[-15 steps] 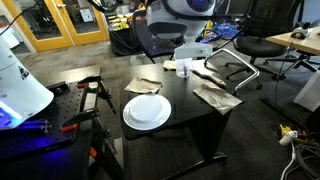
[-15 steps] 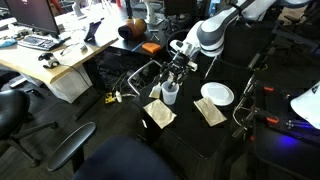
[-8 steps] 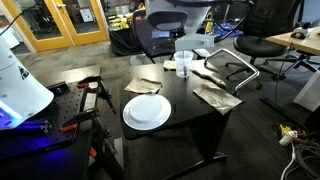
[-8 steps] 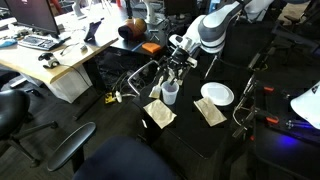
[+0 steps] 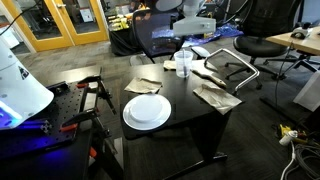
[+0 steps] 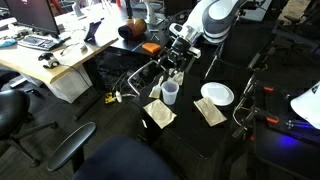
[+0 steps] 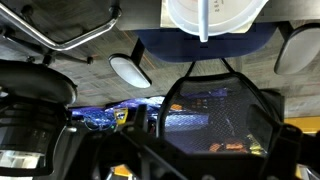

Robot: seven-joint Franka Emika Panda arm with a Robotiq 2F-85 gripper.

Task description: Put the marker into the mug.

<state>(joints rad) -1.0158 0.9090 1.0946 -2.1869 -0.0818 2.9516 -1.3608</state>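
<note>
The mug [image 5: 183,66] is a pale translucent cup near the far edge of the black table [image 5: 185,115]. It also shows in an exterior view [image 6: 170,93] and from above at the top of the wrist view [image 7: 215,14]. A thin stick that looks like the marker [image 7: 205,24] stands inside the mug. In both exterior views the marker is too small to make out. My gripper [image 5: 187,46] hangs a little above the mug [image 6: 177,68]. Its dark fingers are spread at the bottom of the wrist view [image 7: 200,160], with nothing between them.
A white plate [image 5: 147,110] lies at the table's near side. Crumpled cloths [image 5: 215,96] [image 5: 146,84] lie beside the mug. Office chairs [image 5: 245,50] stand behind the table, and a stand with red clamps [image 5: 85,95] is beside it.
My gripper has risen straight up from the mug's rim to a little above it. The mug and the plate have not moved.
</note>
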